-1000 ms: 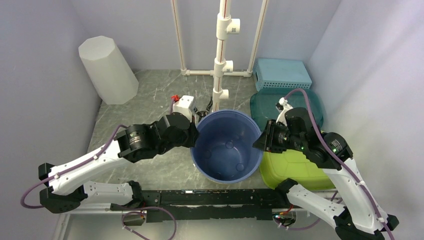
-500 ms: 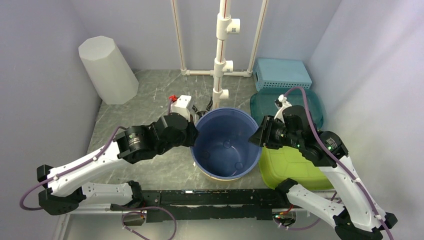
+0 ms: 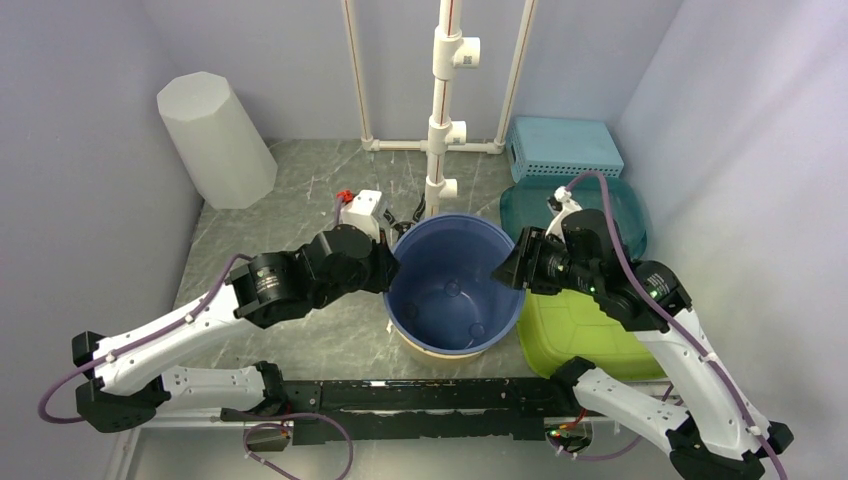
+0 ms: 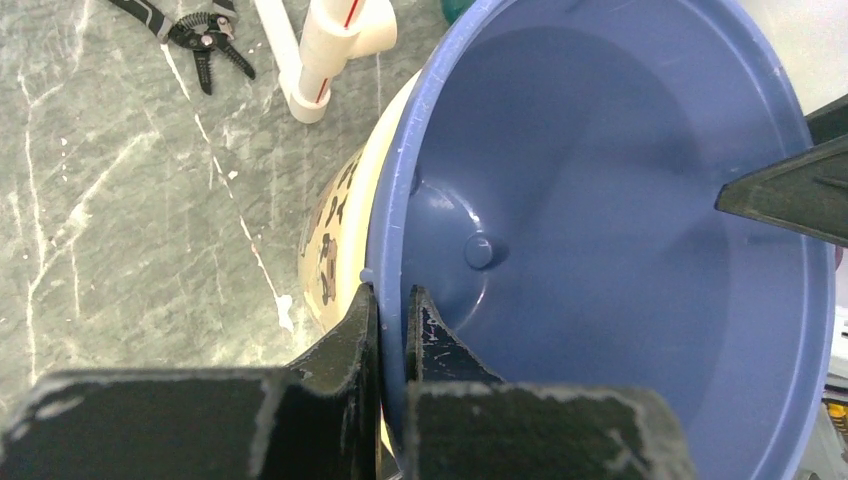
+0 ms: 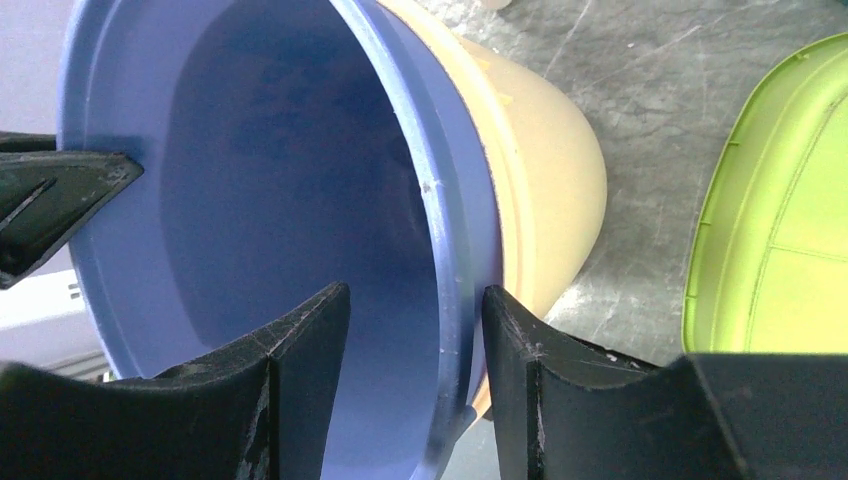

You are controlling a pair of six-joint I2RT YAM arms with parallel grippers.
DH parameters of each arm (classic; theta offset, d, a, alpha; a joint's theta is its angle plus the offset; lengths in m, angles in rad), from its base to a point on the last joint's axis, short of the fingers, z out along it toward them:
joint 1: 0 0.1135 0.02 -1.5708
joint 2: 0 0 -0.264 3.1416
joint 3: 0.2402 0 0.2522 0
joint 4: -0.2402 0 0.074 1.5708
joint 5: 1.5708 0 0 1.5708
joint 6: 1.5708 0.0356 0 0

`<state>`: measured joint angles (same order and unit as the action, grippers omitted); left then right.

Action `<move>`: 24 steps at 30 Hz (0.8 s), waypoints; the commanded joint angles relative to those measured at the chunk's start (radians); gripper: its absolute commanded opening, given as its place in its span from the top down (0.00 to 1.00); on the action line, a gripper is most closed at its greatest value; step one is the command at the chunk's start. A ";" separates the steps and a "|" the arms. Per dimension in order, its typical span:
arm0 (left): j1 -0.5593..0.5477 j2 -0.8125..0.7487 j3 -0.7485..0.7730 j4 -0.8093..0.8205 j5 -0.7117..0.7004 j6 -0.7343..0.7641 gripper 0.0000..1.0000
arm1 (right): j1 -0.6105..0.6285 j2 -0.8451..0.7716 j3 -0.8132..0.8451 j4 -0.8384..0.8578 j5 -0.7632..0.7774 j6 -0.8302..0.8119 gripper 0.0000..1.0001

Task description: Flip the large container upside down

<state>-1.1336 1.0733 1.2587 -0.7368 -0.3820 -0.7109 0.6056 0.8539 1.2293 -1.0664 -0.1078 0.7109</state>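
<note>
The large container (image 3: 455,290) is a bucket, blue inside and cream outside, mouth up and tilted so its cream wall shows at the near side. My left gripper (image 3: 392,268) is shut on its left rim, one finger inside and one outside (image 4: 390,290). My right gripper (image 3: 512,272) stands open astride the right rim (image 5: 415,295). The outer finger (image 5: 520,340) lies close to the rim and a wide gap separates the rim from the inner finger. In the left wrist view the container (image 4: 620,200) fills the right two-thirds of the frame. The right wrist view shows its blue inside (image 5: 270,180).
A lime green lid (image 3: 585,330) lies under the right arm, a teal lid (image 3: 620,210) and teal basket (image 3: 565,147) behind it. A white pipe stand (image 3: 445,100) rises just behind the container. Pliers (image 4: 190,30) lie near its base. A white octagonal block (image 3: 215,140) stands far left.
The right gripper's jaws have spread apart and let go of the right rim. The container has shifted slightly away and tilted, its cream wall now showing at the near side.
</note>
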 commanded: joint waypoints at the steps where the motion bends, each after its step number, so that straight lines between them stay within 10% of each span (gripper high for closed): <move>1: -0.062 0.023 -0.017 0.393 0.373 0.016 0.97 | 0.061 0.097 -0.067 0.177 -0.088 0.049 0.46; 9: -0.062 0.016 -0.012 0.390 0.373 0.025 0.97 | 0.147 0.163 -0.058 0.182 -0.018 0.053 0.48; 14: -0.061 -0.003 -0.009 0.396 0.373 0.030 0.97 | 0.191 0.188 0.004 0.117 0.103 0.054 0.91; 18: -0.062 0.000 0.034 0.328 0.358 0.055 0.97 | 0.194 0.196 0.079 0.058 0.179 0.035 1.00; 24: -0.061 -0.084 0.063 0.109 0.180 0.062 0.48 | 0.159 0.151 0.160 -0.043 0.252 0.006 1.00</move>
<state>-1.1336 1.0595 1.2606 -0.7715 -0.3649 -0.6697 0.7681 1.0016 1.3247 -1.1782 0.2184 0.6987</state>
